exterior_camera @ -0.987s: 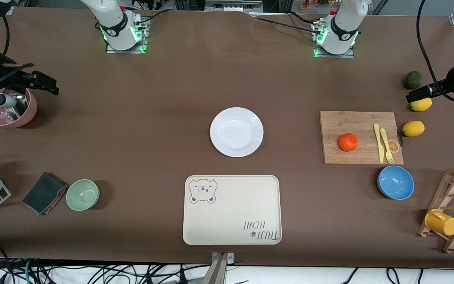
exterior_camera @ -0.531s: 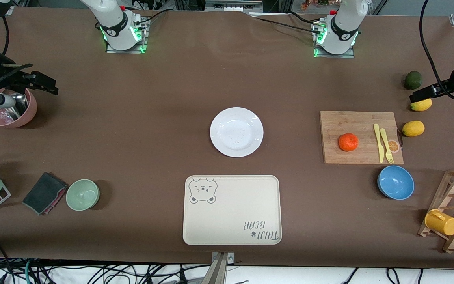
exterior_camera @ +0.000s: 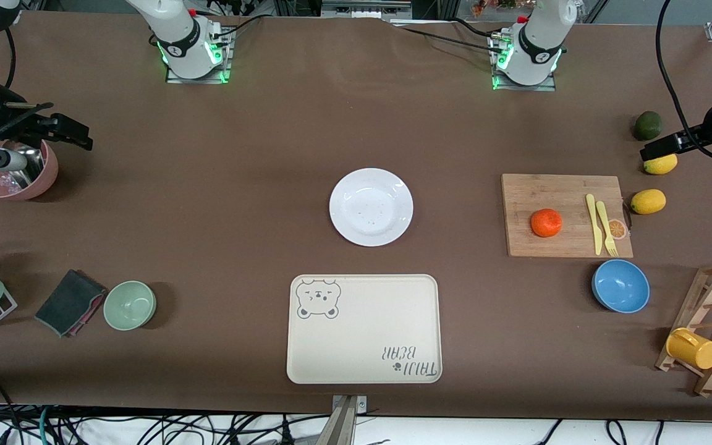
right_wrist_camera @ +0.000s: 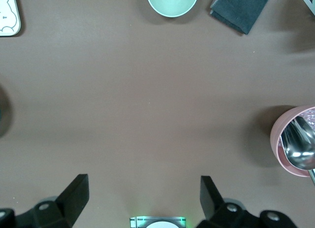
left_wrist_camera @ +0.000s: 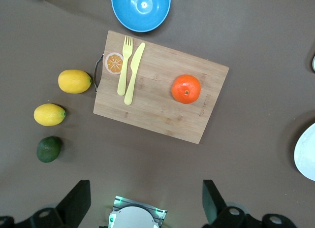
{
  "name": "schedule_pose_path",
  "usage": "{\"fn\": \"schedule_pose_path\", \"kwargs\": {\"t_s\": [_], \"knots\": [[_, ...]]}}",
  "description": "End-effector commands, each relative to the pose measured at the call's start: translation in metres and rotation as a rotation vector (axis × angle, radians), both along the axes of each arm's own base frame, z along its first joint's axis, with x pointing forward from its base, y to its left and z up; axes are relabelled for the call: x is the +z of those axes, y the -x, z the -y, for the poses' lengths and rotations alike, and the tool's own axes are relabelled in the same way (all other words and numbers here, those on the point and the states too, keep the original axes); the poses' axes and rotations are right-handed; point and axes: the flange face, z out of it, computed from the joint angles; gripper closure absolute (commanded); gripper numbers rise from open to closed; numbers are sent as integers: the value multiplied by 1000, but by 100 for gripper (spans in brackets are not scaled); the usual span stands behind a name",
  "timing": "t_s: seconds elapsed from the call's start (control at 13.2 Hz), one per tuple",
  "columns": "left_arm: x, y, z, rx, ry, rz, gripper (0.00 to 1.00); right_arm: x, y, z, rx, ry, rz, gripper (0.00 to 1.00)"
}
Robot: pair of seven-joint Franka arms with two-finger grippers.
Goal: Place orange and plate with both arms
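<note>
The orange [exterior_camera: 546,222] sits on a wooden cutting board [exterior_camera: 554,191] toward the left arm's end of the table. The white plate [exterior_camera: 371,207] lies at the table's middle, empty. My left gripper [exterior_camera: 657,148] is open and empty, high over the lemons beside the board. Its wrist view shows the orange [left_wrist_camera: 186,88] on the board [left_wrist_camera: 157,114], the plate's rim [left_wrist_camera: 306,154] and the open gripper [left_wrist_camera: 145,201]. My right gripper [exterior_camera: 75,133] is open and empty, up over the pink cup at the right arm's end; its wrist view shows it [right_wrist_camera: 141,194] over bare table.
A beige bear-print tray [exterior_camera: 363,329] lies nearer the camera than the plate. A yellow knife and fork [exterior_camera: 600,222] lie on the board. Two lemons [exterior_camera: 648,201], a dark green fruit [exterior_camera: 647,125], a blue bowl [exterior_camera: 620,285], a green bowl [exterior_camera: 130,305], a pink cup [exterior_camera: 13,179] stand around.
The left hand has not shifted. The right hand has barely moved. Nothing on the table has moved.
</note>
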Motion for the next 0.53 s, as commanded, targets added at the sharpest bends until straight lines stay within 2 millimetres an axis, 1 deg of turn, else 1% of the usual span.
{"fn": "schedule_pose_path", "kwargs": {"t_s": [0.0, 0.15, 0.23, 0.3, 0.38, 0.46], "knots": [[1, 2, 3, -19, 14, 1, 0, 5, -1, 0, -14, -14, -3, 0], [-6, 13, 15, -29, 8, -21, 0, 6, -2, -1, -14, -18, 0, 0], [-20, 18, 16, -30, 9, -41, 0, 6, -2, -1, -14, -18, 0, 0], [-34, 18, 18, -31, 10, -40, 0, 6, -2, 0, -14, -17, 0, 0], [-53, 16, 20, -33, 17, -39, 0, 6, -2, -1, -14, -18, 1, 0], [-69, 13, 27, -47, 19, -21, 0, 5, -2, 0, -18, -20, 0, 0]]}}
